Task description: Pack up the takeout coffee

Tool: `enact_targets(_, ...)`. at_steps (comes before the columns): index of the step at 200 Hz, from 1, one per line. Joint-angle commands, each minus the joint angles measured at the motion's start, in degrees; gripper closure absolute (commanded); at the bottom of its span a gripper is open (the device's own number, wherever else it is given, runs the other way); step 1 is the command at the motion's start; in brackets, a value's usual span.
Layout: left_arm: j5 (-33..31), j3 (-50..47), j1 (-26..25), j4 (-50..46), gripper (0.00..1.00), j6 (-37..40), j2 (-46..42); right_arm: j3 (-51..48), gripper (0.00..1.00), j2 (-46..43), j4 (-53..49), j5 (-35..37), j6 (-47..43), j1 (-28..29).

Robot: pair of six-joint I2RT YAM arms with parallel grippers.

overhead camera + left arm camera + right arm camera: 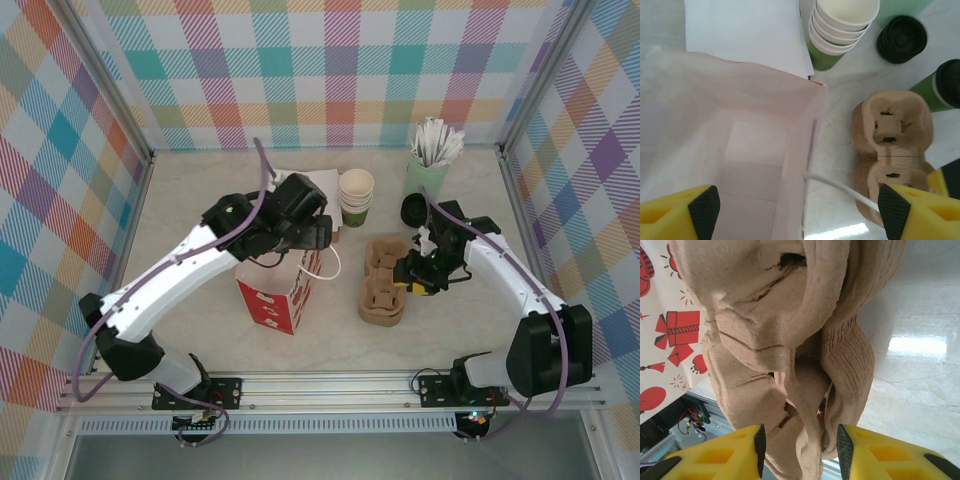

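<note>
Green white-rimmed cup [930, 95] — left end effector [797, 207] splayed, empty, right end effector [799, 445] astride pulp tray [790, 330], grip unclear

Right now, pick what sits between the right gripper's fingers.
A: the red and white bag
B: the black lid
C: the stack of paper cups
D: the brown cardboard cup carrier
D: in the right wrist view the right gripper has its yellow fingers on either side of a wall of the cup carrier.
</note>
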Motion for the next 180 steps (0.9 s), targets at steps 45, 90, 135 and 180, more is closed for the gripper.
enact_targets(45, -0.53, -3.41, -0.65, 3.30, 0.11, 0.83, -6.16, -1.31, 0.72, 0.36, 0.55, -0.65, 1.68, 0.88)
enact_targets(90, -2.01, -5.55, -0.63, 2.14, 0.11, 0.58, -7.70, -0.95, 0.84, -1.18, 0.10, -0.88, 2.64, 0.92)
enact_targets(135, -1.84, -6.90, -0.63, 2.55, 0.10, 0.63, -8.61, -0.78, 0.93, -4.91, 0.29, -0.84, 3.94, 0.89)
enact_targets(180, 0.87, -7.03, -0.63, 4.93, 0.09, 0.74, -9.95, 1.06, 0.97, -9.45, 2.23, -5.20, 5.65, 0.79)
